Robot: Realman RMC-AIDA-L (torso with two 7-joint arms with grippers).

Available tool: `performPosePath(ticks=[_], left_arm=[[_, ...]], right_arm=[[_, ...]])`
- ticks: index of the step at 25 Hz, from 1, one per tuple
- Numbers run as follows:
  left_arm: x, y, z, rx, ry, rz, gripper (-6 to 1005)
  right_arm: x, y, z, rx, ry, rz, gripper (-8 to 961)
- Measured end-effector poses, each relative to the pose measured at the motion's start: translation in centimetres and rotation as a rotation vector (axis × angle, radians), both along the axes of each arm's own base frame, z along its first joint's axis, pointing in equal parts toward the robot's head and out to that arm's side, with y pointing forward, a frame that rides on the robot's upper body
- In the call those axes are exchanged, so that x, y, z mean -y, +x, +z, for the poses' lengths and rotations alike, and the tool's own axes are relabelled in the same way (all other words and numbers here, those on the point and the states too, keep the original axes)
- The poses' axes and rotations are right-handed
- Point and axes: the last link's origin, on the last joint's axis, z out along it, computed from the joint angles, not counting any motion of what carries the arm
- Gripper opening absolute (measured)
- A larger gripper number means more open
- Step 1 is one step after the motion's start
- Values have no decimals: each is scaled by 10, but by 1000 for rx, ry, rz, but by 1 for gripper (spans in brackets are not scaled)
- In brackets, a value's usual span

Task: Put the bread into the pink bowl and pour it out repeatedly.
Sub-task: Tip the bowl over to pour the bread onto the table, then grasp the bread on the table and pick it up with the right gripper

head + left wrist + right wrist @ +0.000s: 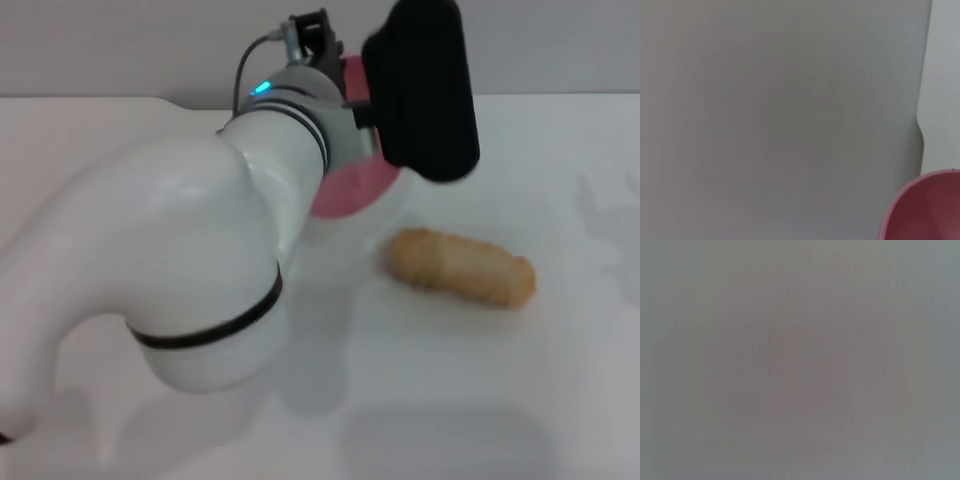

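1. The bread (461,266) lies on its side on the white desk (450,390), toward the right half, its length running slantwise, with the end farther from the bowl nearer the front edge. It is outside the bowl and nothing touches it.
2. The pink bowl (345,188) is just beside the bread, on the side toward the far edge of the desk. It is tipped up rather than sitting flat, and most of it is hidden behind the arm and the dark block of the gripper; only a pink crescent shows in the head view.
3. In the left wrist view a curved part of the same pink bowl (925,210) fills one corner, very close to the camera, with plain pale surface behind it.
4. The left gripper (352,100) is at the bowl's rim, near the middle of the desk toward the far edge, the white left arm (200,270) sweeping up to it from the front left corner. Its fingers are hidden, so I cannot tell how far apart they are, but they most likely grip the bowl.
5. The right gripper shows in no view; the right wrist view gives only a blank grey field.
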Motion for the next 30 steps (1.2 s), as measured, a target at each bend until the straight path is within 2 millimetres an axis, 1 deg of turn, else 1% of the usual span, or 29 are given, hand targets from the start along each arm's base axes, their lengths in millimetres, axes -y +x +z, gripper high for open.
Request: performPosePath(ticks=[2,4,6,10,12,15,18,20,22,25,30], left_arm=[[-4,0,8,61,29,59,46],[-8,0,15,125,45,127,46],[-12,-2,24,208,49,219,46],[-21,-14,38,344,40,386,47],[-25,-21,44,398,34,464,47],[-28,-27,48,438,32,520,47],[-29,-32,50,457,33,548,47],[-29,-35,51,462,34,559,47],[-29,-38,52,466,36,573,47],[-31,-43,54,469,42,594,47],[-34,-49,57,470,55,612,47]], right_arm=[[0,-2,-2,-1,-16,-7,630],[0,-5,-8,5,-60,-24,630],[2,-10,-17,18,-118,-42,631],[1,-17,-35,42,-228,-75,632],[0,-19,-47,50,-282,-88,632],[-2,-24,-71,34,-378,-88,633],[-4,-28,-95,24,-472,-91,634],[-4,-25,-108,31,-518,-106,634],[-3,-21,-115,35,-541,-126,687],[-4,-14,-119,33,-555,-156,767],[-3,-7,-122,37,-568,-185,765]])
